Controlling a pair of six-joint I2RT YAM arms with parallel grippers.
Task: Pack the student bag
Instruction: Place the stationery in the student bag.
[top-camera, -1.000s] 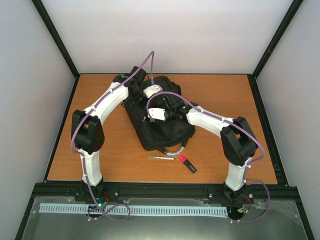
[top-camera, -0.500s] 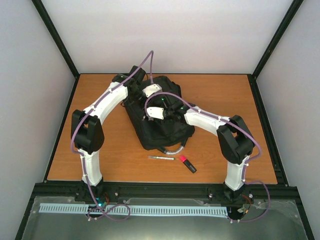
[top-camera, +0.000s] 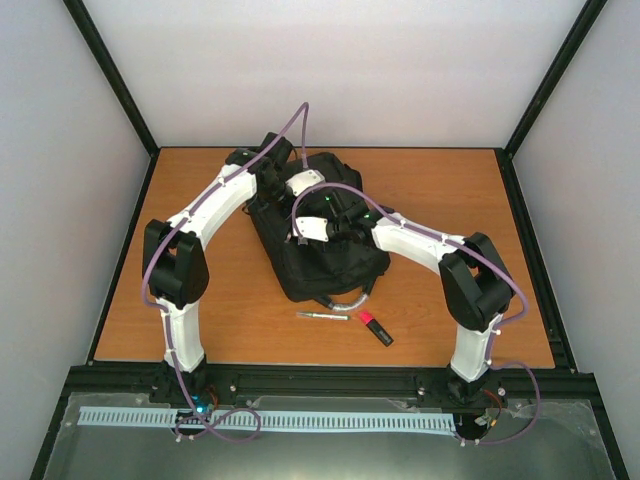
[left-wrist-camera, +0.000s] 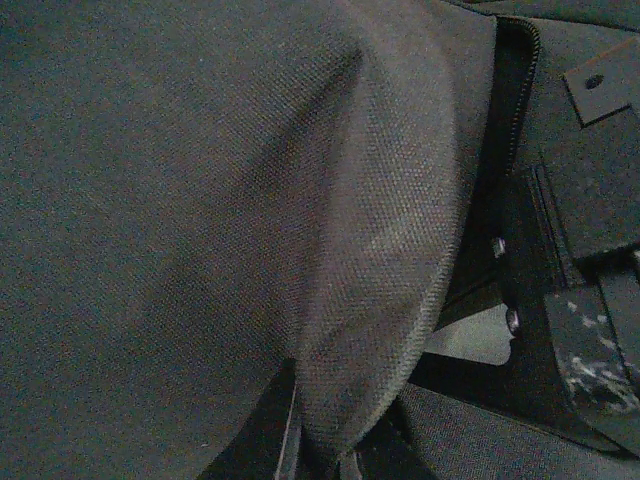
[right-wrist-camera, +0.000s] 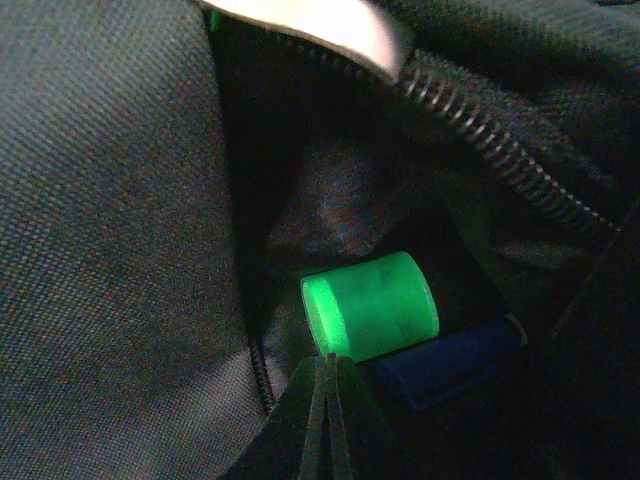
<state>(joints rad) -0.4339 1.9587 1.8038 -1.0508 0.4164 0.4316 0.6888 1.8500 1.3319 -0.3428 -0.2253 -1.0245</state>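
The left arm (top-camera: 215, 205) and right arm (top-camera: 415, 238) share one build: smooth white link shells broken by bulky black joint housings (top-camera: 176, 262) at the elbows. A thin purple cable (top-camera: 296, 125) runs along each arm (above the left arm's far end it loops free). More purple cable coils by the black bases (top-camera: 192, 378), where a small green light (top-camera: 200, 405) glows on the left. The wrist shells (top-camera: 306, 182) are white. The right end effector (right-wrist-camera: 330, 400) has dark, tapering fingers.
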